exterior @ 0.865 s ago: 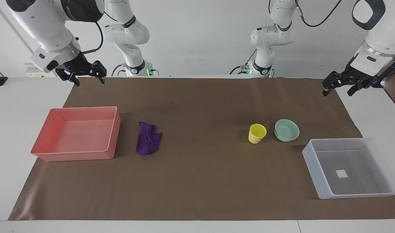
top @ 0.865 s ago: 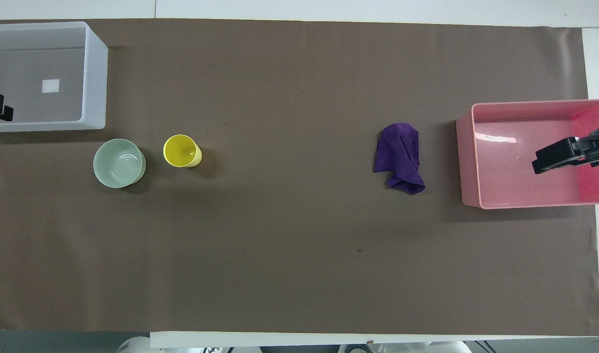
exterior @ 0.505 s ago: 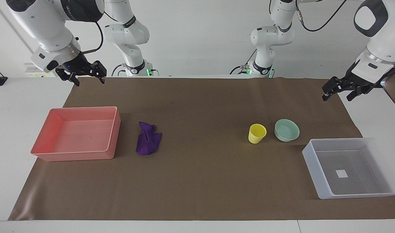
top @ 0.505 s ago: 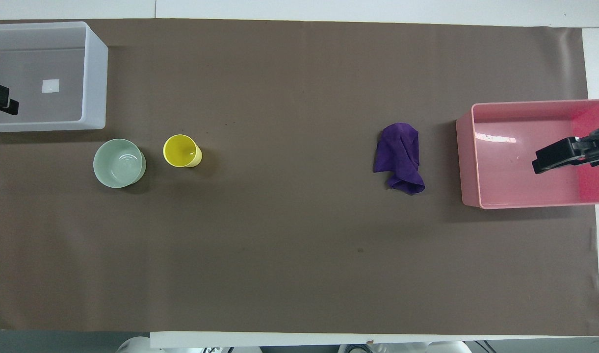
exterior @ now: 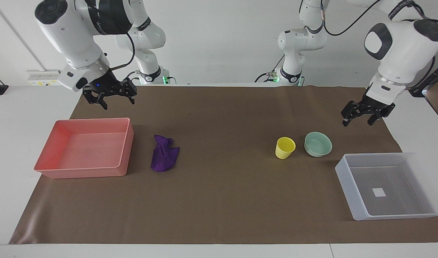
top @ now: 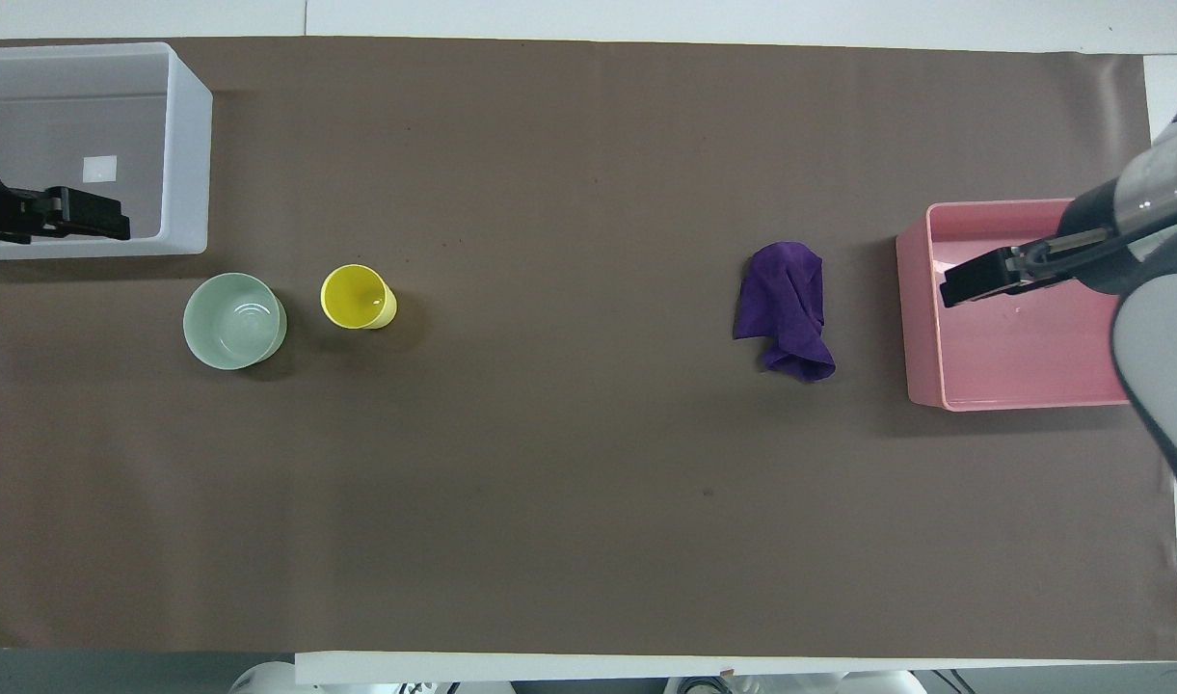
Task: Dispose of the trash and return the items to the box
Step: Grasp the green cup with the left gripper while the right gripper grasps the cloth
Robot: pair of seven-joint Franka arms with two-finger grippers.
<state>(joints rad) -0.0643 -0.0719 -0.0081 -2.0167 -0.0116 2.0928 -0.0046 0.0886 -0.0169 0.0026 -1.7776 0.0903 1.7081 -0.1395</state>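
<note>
While raised, both open pincers (exterior: 358, 117) (exterior: 111, 98) clear of everything.

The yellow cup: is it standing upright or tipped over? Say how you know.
Upright. The yellow cup shows its round open mouth from overhead, and in the facing view it stands on its narrower base.

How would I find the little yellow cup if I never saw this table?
Start at the whitish see-through tray at the left arm's end of the brown mat. Just nearer the robots sits a mint-green bowl, and beside it, toward the middle, the yellow cup: taller, narrower, bright yellow.
</note>
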